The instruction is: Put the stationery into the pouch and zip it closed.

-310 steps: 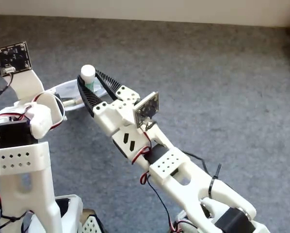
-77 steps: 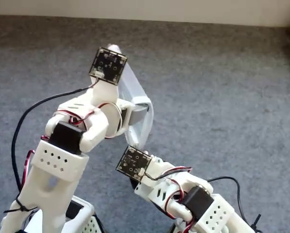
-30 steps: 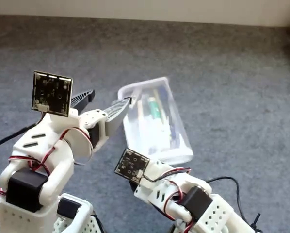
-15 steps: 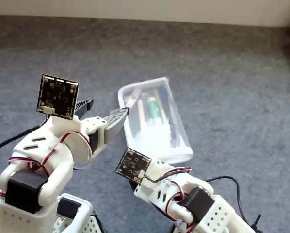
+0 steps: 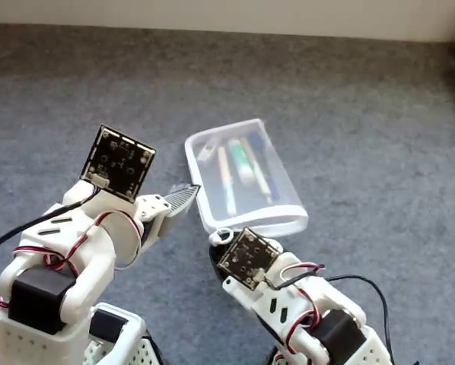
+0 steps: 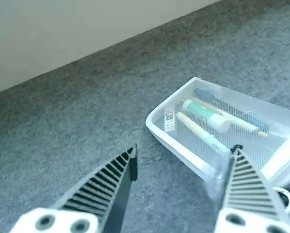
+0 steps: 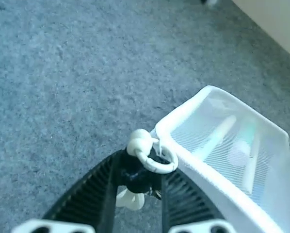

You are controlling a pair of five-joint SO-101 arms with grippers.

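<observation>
Pouch flat on the grey carpet, right gripper pinching its zip pull, left gripper spread beside it.

Nearest the arm bases, the right gripper [image 7: 140,170] has its fingers closed on the zip pull [image 7: 152,156] with its white ring, at the near corner of the pouch [image 5: 284,205]. Just beyond, the left gripper [image 6: 185,149] hangs with its ribbed black fingers wide apart and nothing between them; one fingertip is just beside the pouch's long white-edged side, though contact cannot be judged. The clear mesh pouch lies flat on the carpet [image 5: 380,137], stretching away from the arms. The stationery [image 5: 243,166] lies inside it, side by side along its length: a cream pen, a green-and-white stick and a blue pen. A pale wall [image 5: 227,15] borders the carpet at the far edge.
</observation>
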